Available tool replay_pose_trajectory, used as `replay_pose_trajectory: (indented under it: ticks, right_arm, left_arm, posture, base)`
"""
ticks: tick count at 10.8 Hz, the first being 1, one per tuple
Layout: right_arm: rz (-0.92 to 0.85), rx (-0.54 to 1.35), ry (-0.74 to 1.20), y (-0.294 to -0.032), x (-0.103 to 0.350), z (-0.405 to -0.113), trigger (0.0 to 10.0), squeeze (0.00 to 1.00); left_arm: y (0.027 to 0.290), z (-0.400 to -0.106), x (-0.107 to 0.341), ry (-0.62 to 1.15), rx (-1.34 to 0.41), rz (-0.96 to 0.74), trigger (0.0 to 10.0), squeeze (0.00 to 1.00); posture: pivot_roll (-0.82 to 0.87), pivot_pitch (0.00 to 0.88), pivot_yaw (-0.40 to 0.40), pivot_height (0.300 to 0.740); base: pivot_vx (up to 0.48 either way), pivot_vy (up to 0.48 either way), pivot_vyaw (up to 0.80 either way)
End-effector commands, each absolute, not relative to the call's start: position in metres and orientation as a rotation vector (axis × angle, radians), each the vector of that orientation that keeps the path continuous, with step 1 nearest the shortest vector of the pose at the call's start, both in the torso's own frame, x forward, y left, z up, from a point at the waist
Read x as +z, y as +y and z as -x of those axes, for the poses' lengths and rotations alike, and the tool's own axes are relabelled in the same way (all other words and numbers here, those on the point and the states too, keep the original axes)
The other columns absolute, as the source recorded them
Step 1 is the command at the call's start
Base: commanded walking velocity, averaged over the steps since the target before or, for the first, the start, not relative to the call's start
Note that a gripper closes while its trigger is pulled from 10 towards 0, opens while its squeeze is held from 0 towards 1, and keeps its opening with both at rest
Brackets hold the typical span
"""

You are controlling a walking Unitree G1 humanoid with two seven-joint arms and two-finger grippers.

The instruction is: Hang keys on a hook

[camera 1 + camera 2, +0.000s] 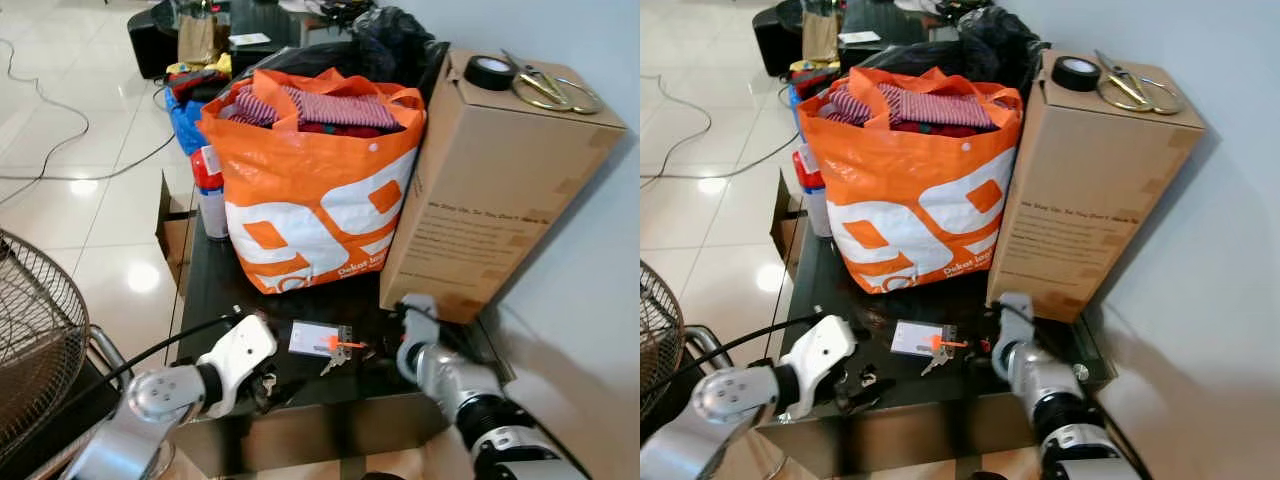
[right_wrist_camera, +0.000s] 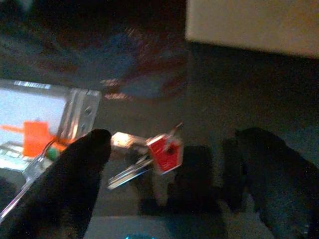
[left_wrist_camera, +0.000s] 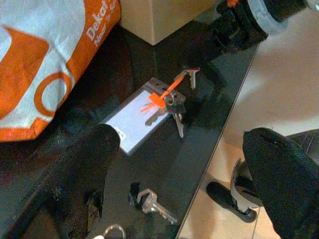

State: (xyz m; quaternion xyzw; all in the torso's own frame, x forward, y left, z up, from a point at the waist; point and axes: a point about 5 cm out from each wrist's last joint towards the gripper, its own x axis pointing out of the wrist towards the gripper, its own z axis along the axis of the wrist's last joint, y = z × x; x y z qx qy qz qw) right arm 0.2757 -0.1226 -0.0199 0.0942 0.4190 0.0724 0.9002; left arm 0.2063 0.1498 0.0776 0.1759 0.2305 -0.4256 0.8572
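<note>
Left eye: dark glass bench [image 1: 215,275] carries an orange shopping bag [image 1: 310,190] stuffed with clothes and a tall cardboard box [image 1: 490,180] against the wall, tape roll [image 1: 490,70] and scissors [image 1: 545,88] on its top. The keys [image 1: 338,352] lie flat on the bench near the front edge, partly on a white card tag [image 1: 312,338], with an orange strap across them; that open strip in front of the bag is reachable from both sides. Left arm comes in low from the near left, forearm about level, left end effector [image 1: 262,385] just short of the tag. Right arm reaches in from the near right, wrist bent down, right end effector [image 1: 385,345] right beside the keys. Right eye: same layout; no hook visible anywhere, so the hanging spot is probably outside what these cameras cover. Left wrist: left end effector [image 3: 189,174] fingers spread wide, nothing between them, pointing at the tag and the key bunch; a second small key [image 3: 152,205] lies nearer, and the right arm sits on the far side of the bunch. Right wrist: dim and soft, but the right end effector [image 2: 172,164] looks open, fingers apart either side of a red-headed key [image 2: 164,152], holding nothing as far as I can tell. Judgement: pre-grasp, right arm best lined up to close on the bunch; flat keys on glass may slide.
</note>
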Motion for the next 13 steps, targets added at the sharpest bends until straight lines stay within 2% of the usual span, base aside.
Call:
replay_pose_trajectory:
  ticks: [1, 2, 3, 5, 6, 7, 13]
  right_arm:
    - [-0.218, 0.138, 0.832, -0.124, -0.015, -0.282, 4.7, 0.0]
    - [-0.229, 0.15, 0.828, -0.119, -0.015, -0.282, 4.6, 0.0]
    - [-0.219, 0.152, 0.832, -0.116, -0.018, -0.28, 3.7, 0.0]
    - [-0.215, 0.143, 0.828, -0.114, -0.021, -0.278, 1.7, 0.0]
    - [-0.216, 0.137, 0.826, -0.114, -0.021, -0.278, 0.2, 0.0]
    - [-0.216, 0.13, 0.827, -0.114, -0.022, -0.277, 0.0, 0.0]
    - [-0.214, 0.104, 0.842, -0.117, -0.025, -0.276, 0.0, 0.0]
  left_arm:
    - [0.149, -0.205, 0.082, 0.475, -0.901, -0.368, 10.0, 0.0]
    - [0.149, -0.202, 0.084, 0.482, -0.902, -0.367, 10.0, 0.0]
    - [0.15, -0.2, 0.084, 0.489, -0.902, -0.368, 10.0, 0.0]
    - [0.151, -0.2, 0.084, 0.493, -0.897, -0.367, 10.0, 0.0]
    - [0.151, -0.2, 0.084, 0.498, -0.897, -0.367, 10.0, 0.0]
    - [0.152, -0.2, 0.084, 0.501, -0.897, -0.367, 10.0, 0.0]
    - [0.149, -0.203, 0.083, 0.507, -0.915, -0.367, 10.0, 0.0]
  posture:
    - [-0.08, 0.0, -0.09, 0.74]
    - [-0.08, 0.0, -0.087, 0.74]
    - [-0.08, 0.0, -0.087, 0.74]
    - [-0.08, 0.0, -0.085, 0.74]
    - [-0.07, 0.0, -0.082, 0.74]
    - [-0.07, 0.0, -0.08, 0.74]
    - [-0.08, 0.0, -0.067, 0.74]
  base:
    - [0.0, 0.0, 0.0]
    - [0.0, 0.0, 0.0]
    - [0.0, 0.0, 0.0]
    - [0.0, 0.0, 0.0]
    - [0.0, 0.0, 0.0]
    - [0.0, 0.0, 0.0]
    - [0.0, 0.0, 0.0]
